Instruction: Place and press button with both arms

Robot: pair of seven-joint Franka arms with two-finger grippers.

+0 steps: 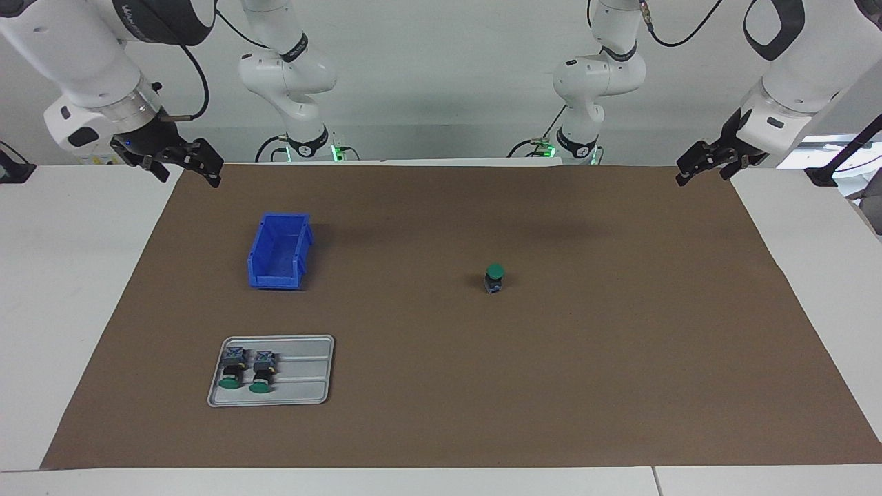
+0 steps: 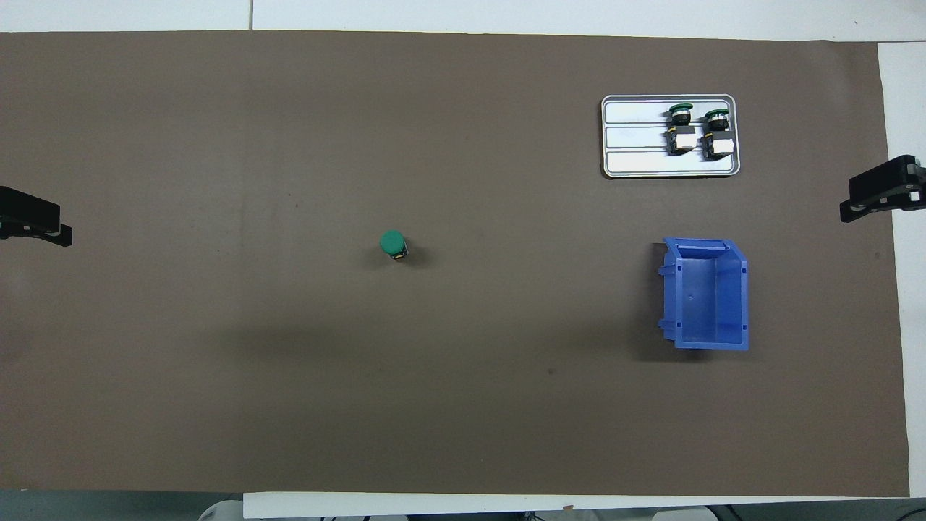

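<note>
One button (image 1: 494, 277) (image 2: 393, 244) stands upright on the brown mat near the table's middle, green cap up, with nothing touching it. My left gripper (image 1: 701, 173) (image 2: 43, 226) hangs open and empty over the mat's edge at the left arm's end. At the right arm's end my right gripper (image 1: 189, 172) (image 2: 861, 201) is also open and empty, over the mat's edge. Both grippers are well away from the button.
A blue open bin (image 1: 279, 251) (image 2: 705, 293) sits toward the right arm's end. Farther from the robots than the bin, a grey metal tray (image 1: 306, 375) (image 2: 633, 137) holds two more green-capped buttons (image 1: 231, 370) (image 2: 680, 124) lying on their sides.
</note>
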